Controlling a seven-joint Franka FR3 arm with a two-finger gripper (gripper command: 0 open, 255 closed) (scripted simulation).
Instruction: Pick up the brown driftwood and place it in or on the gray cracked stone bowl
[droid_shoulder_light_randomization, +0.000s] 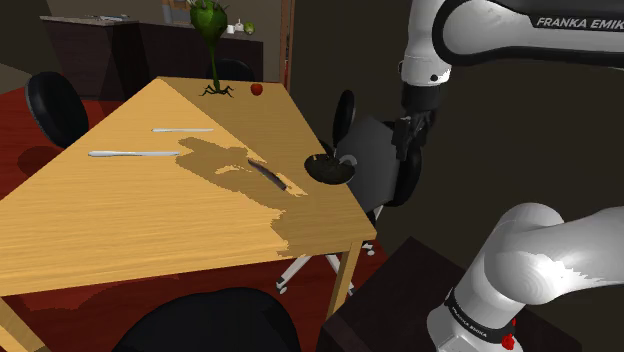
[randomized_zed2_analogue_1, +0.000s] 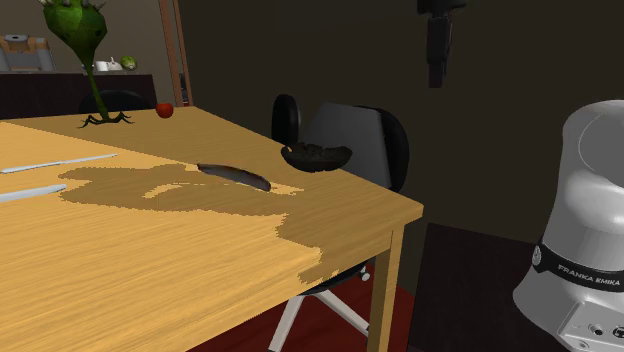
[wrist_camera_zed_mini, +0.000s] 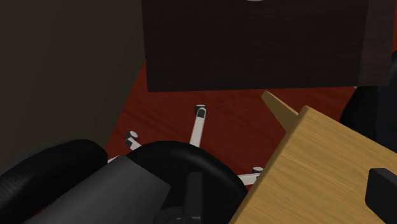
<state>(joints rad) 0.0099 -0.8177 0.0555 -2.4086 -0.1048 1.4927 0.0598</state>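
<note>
The gripper (droid_shoulder_light_randomization: 412, 145) hung off the table (droid_shoulder_light_randomization: 120, 220) edge, above a chair (droid_shoulder_light_randomization: 378, 172); I could not tell how its jaws stood. Nearest it, the bowl (droid_shoulder_light_randomization: 328, 171) sat at that edge, seemingly empty. Just beyond, toward the shoulder view's left, lay the driftwood (droid_shoulder_light_randomization: 268, 175), slanting across the tabletop, apart from the bowl.

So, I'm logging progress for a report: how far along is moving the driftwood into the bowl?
Done: nothing yet; the driftwood lies on the table beside the dark bowl. In hand: the pincer hangs past the table's edge, above the chair, apart from both. Left: reaching, grasping, lifting and placing it in the bowl.
</note>
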